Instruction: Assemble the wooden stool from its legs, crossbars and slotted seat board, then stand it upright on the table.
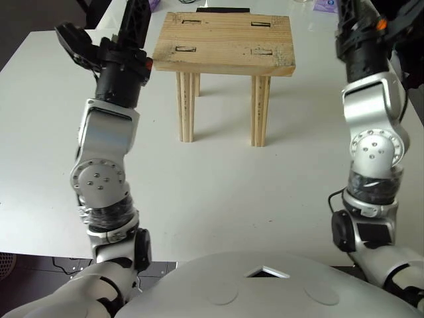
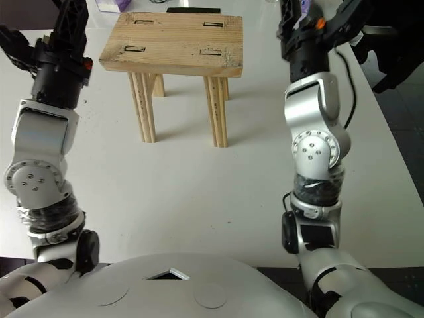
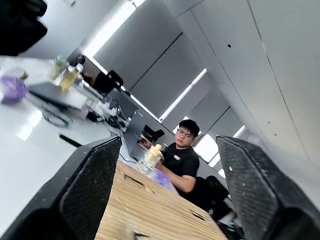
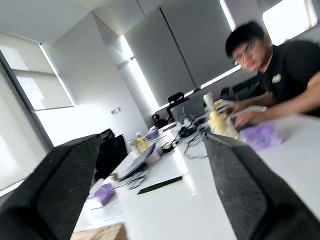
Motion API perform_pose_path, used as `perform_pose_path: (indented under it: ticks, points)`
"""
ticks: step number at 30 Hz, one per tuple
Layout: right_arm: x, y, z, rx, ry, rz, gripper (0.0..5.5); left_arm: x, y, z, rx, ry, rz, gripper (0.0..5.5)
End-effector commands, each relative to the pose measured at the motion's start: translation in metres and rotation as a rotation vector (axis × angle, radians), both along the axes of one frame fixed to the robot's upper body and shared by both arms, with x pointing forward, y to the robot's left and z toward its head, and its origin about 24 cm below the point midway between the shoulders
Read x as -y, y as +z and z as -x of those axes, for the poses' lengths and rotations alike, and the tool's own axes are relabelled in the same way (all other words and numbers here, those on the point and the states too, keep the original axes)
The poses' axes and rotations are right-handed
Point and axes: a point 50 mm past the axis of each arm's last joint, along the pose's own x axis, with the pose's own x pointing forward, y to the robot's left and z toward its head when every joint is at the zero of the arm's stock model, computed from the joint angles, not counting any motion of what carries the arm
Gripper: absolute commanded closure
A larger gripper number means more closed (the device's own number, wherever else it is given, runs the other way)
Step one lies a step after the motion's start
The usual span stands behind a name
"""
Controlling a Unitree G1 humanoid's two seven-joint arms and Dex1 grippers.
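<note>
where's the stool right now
In the head views the stool stands upright on the white table, toward its far edge, midway between the left arm and the right arm.

Quantity: one stool [image 1: 224,63] on one bench [image 1: 218,199], upper centre of the frame. Seat board [image 1: 225,36]: one, with four slots [image 1: 186,49]. Legs [image 2: 144,106]: four.

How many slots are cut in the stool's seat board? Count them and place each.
4. On the seat board, two lie along the far edge: far-left slot, far-right slot. Two lie nearer the robot: near-left slot, near-right slot. None seems hidden.
</note>
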Motion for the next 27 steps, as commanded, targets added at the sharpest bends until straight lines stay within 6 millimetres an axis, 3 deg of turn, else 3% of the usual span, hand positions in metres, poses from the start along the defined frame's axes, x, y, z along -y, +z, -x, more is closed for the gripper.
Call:
perform_pose_path:
  ticks: [1, 3, 5, 7, 10, 14, 19, 27]
  points:
    - [0.003, -0.06, -0.011, -0.214, -0.193, 0.219, 1.77, -0.057, -0.045, -0.015, -0.186, 0.519, -0.463, 2.02]
    - [-0.004, -0.096, -0.009, -0.298, -0.207, 0.289, 1.77, -0.059, -0.086, -0.015, -0.285, 0.599, -0.606, 2.02]
    - [-0.016, -0.122, -0.003, -0.339, -0.178, 0.335, 1.77, -0.047, -0.123, -0.012, -0.365, 0.607, -0.659, 2.02]
    - [-0.024, -0.138, 0.001, -0.372, -0.17, 0.314, 1.77, -0.029, -0.148, -0.012, -0.401, 0.597, -0.686, 2.02]
    - [-0.035, -0.15, 0.001, -0.375, -0.179, 0.328, 1.77, -0.01, -0.168, -0.014, -0.4, 0.597, -0.705, 2.02]
    - [-0.032, -0.159, -0.003, -0.38, -0.275, 0.351, 1.77, -0.001, -0.172, -0.03, -0.378, 0.587, -0.675, 2.02]
    - [-0.039, -0.159, -0.008, -0.352, -0.284, 0.375, 1.77, -0.004, -0.167, -0.041, -0.346, 0.582, -0.679, 2.02]
    - [-0.052, -0.163, -0.006, -0.337, -0.248, 0.412, 1.77, -0.003, -0.173, -0.037, -0.369, 0.601, -0.648, 2.02]
